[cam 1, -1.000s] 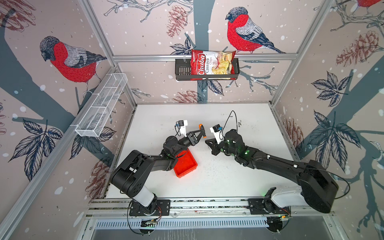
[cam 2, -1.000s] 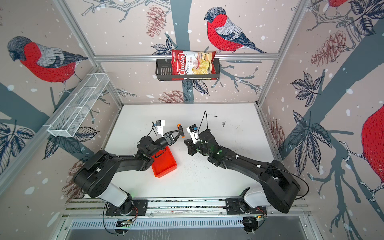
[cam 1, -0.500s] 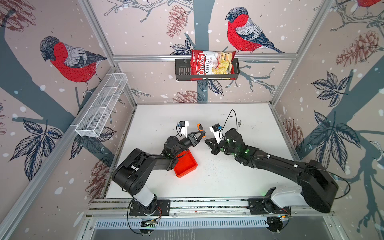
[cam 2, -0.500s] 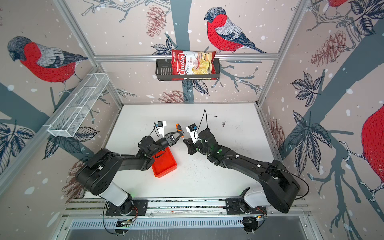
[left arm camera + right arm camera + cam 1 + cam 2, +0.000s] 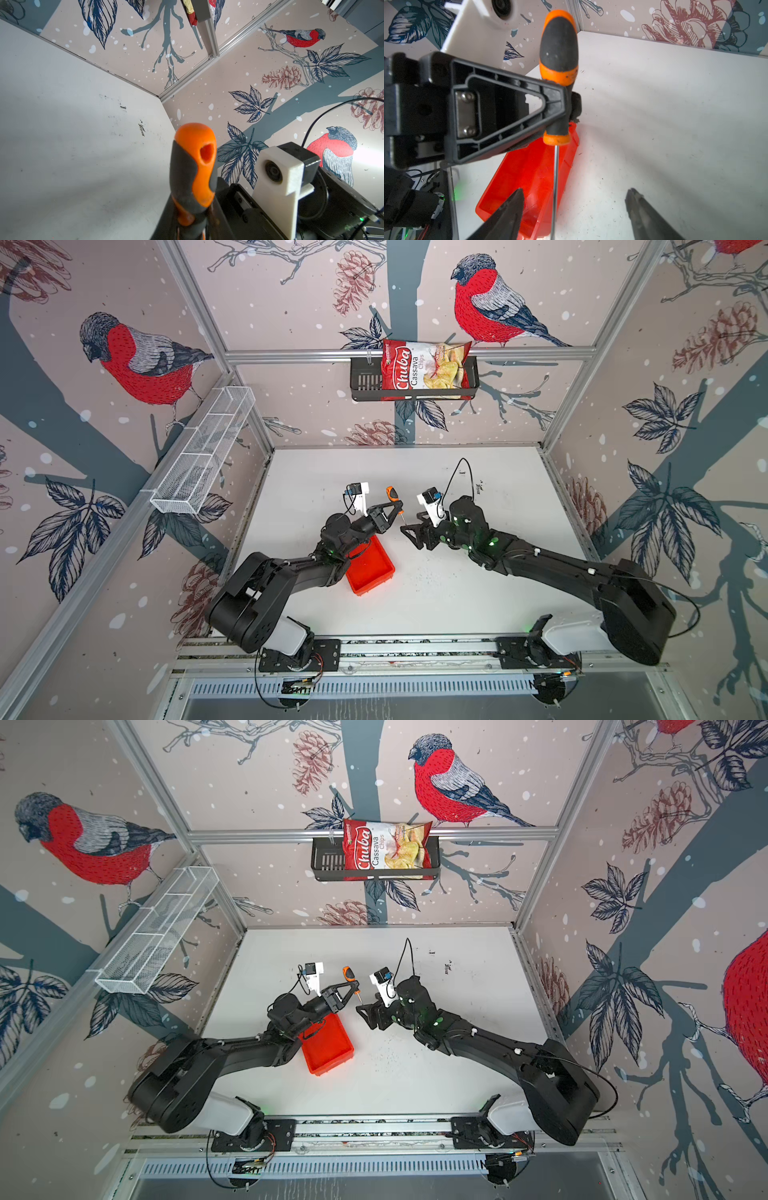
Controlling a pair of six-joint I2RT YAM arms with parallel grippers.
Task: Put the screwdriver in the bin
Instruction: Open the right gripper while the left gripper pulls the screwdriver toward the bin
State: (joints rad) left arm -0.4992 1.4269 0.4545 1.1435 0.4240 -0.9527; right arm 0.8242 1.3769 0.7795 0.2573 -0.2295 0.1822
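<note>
The screwdriver [image 5: 392, 494] [image 5: 348, 974], with an orange-and-black handle and a thin shaft, hangs upright above the table in both top views. My left gripper [image 5: 396, 506] [image 5: 351, 986] is shut on the lower handle [image 5: 193, 166]. In the right wrist view those black fingers [image 5: 562, 104] clamp the handle [image 5: 559, 52] and the shaft [image 5: 555, 176] points down. My right gripper [image 5: 409, 527] [image 5: 575, 193] is open. The shaft runs between its spread fingers without touching them. The red bin [image 5: 374, 568] [image 5: 529, 166] lies on the table under the left arm.
A black wall basket [image 5: 365, 381] with a chips bag [image 5: 424, 369] hangs on the back wall. A white wire-mesh shelf [image 5: 203, 452] runs along the left wall. The right arm's wrist camera [image 5: 276, 172] sits close beside the screwdriver.
My left gripper closed on the screwdriver handle. My right gripper then opened and let go of the shaft. Both arms stayed nearly in place.
</note>
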